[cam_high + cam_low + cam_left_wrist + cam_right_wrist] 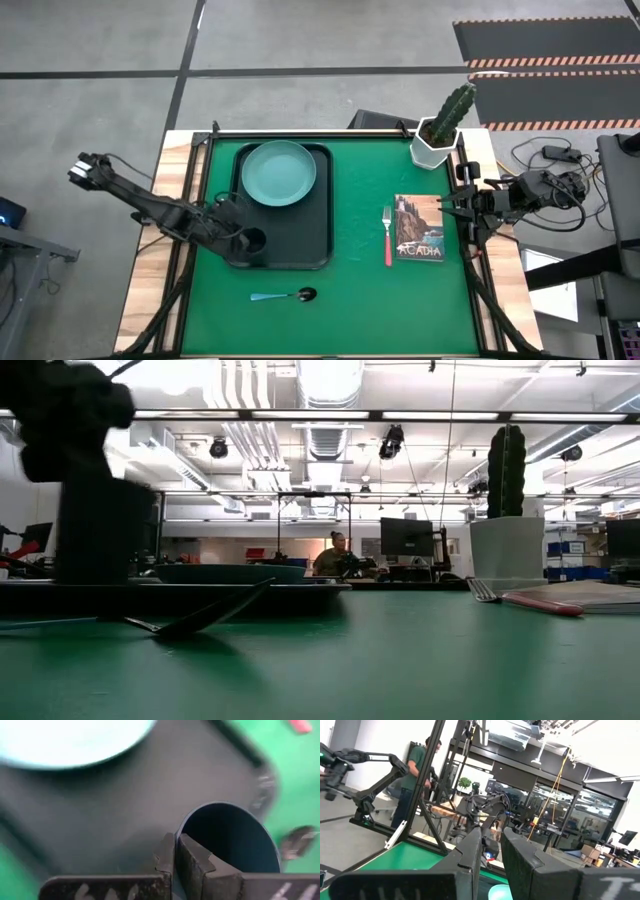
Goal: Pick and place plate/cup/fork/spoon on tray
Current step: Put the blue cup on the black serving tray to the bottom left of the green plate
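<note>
Left gripper (243, 238) pinches 1 cup's (254, 241) rim on the tray (300, 240); 1 plate (279, 173) beside it.

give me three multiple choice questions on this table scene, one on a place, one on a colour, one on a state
1. Where does the plate lie?
A. on the tray
B. on the book
C. on the bare mat

2. What colour is the fork handle?
A. blue
B. red
C. yellow

3. What is the left gripper doing?
A. hanging open over the spoon
B. shut on the cup rim
C. holding the plate

A: the plate fills the tray's far end.
B: red handle beside the book.
B: the fingers pinch the cup's wall.
</note>
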`<action>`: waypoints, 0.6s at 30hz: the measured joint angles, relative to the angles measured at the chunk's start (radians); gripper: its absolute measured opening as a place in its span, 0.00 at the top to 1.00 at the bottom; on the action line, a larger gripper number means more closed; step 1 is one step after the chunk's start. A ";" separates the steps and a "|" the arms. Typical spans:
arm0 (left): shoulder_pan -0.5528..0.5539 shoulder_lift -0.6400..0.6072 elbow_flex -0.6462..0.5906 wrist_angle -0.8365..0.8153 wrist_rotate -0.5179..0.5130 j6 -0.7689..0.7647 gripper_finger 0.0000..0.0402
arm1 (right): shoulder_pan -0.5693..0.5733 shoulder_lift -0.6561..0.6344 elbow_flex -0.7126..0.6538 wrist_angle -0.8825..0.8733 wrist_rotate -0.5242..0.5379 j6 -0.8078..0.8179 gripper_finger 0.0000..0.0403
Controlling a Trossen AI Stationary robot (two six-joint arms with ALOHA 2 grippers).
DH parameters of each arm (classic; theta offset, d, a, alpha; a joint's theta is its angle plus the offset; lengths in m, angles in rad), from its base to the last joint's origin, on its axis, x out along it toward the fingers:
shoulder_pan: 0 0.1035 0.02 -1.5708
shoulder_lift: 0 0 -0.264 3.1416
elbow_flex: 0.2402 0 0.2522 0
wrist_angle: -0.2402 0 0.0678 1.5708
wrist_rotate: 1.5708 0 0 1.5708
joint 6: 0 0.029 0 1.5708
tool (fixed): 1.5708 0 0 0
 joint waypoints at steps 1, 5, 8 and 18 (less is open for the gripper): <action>0.000 -0.020 0.000 -0.038 -0.007 -0.026 1.00 | 0.000 0.001 0.000 0.000 0.000 0.001 0.84; 0.001 -0.086 -0.003 -0.107 -0.038 -0.058 1.00 | 0.000 0.001 0.000 0.000 0.000 0.000 0.84; 0.001 -0.107 -0.003 -0.106 -0.042 -0.037 1.00 | 0.000 0.001 0.000 0.000 0.000 -0.001 0.84; 0.001 -0.062 -0.035 -0.153 -0.052 -0.067 1.00 | 0.000 0.000 0.000 -0.016 0.000 0.000 0.84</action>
